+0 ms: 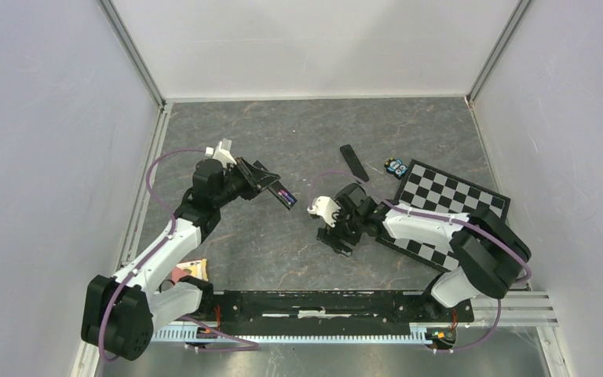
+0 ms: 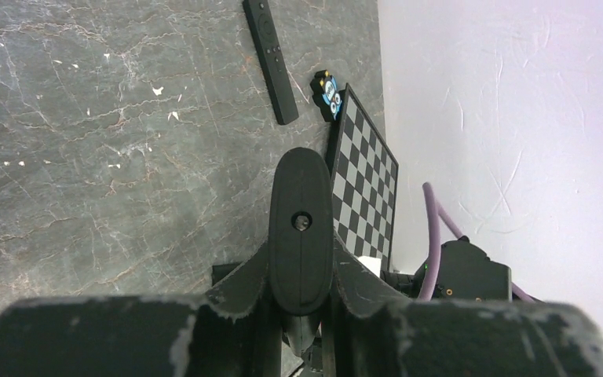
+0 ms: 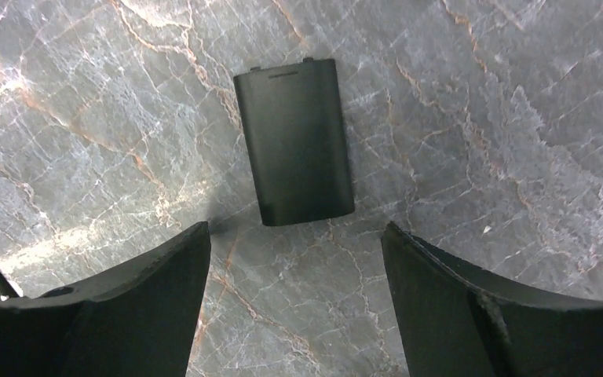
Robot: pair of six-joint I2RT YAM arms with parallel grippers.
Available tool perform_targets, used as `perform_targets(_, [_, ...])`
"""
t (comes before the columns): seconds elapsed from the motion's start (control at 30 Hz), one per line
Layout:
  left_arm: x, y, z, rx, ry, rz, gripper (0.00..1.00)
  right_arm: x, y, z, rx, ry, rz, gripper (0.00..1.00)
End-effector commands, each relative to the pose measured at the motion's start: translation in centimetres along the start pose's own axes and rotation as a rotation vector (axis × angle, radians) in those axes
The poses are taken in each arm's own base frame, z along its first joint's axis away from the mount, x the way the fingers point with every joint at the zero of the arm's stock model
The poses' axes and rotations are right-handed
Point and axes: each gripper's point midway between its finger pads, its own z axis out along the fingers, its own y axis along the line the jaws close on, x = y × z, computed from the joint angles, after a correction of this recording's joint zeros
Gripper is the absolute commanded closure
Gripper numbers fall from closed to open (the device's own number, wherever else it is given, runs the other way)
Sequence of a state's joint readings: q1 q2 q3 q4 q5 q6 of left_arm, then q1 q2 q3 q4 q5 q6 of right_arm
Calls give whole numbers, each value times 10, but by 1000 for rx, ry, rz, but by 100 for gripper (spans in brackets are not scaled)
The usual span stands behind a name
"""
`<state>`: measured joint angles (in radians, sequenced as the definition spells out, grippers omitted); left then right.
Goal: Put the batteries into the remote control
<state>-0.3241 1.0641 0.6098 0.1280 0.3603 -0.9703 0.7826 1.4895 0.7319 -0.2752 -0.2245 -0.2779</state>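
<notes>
Your left gripper (image 1: 249,174) is closed tight on the remote control (image 1: 272,186). It holds the remote raised off the table (image 1: 298,259) and tilted, so the open battery compartment (image 1: 285,195) faces up and toward the other arm, probably to keep the opening reachable. Streaks of pink and purple inside the compartment look like the batteries (image 1: 286,195) already seated, though they are too small to tell for sure.

Your right gripper (image 3: 294,232) points down at a slant with its jaws spread wide and nothing between them. The flat black cover (image 3: 294,141) lies on the table just ahead of its fingertips, so closing the compartment seems to be the next step.

A second remote (image 2: 270,59) lies flat well apart, near a small blue and dark object (image 2: 327,93) beside the checkerboard (image 2: 365,184).
</notes>
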Motion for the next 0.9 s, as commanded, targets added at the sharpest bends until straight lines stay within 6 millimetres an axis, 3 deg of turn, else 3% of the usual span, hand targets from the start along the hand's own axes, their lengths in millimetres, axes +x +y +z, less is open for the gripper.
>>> perform_targets(0.0, [-5, -6, -2, 36, -10, 40, 98, -12, -9, 3, 19, 2, -109, 17])
perform_targets(0.17, [-6, -6, -3, 42, -6, 35, 98, -12, -10, 9, 15, 4, -129, 27])
perform_targets(0.23, [-6, -8, -3, 46, -6, 33, 98, -9, -6, 11, -17, 25, -130, 35])
perform_targets(0.47, [-8, -15, -6, 76, 1, 17, 98, 8, 3, 14, -77, 101, -91, 48])
perform_targets(0.7, [-7, -16, -7, 82, 2, 12, 98, 1, -14, 12, 24, 76, -85, 65])
perform_targets(0.87, [-6, -15, -7, 82, 4, 6, 98, -8, -12, 8, 37, 17, -111, 68])
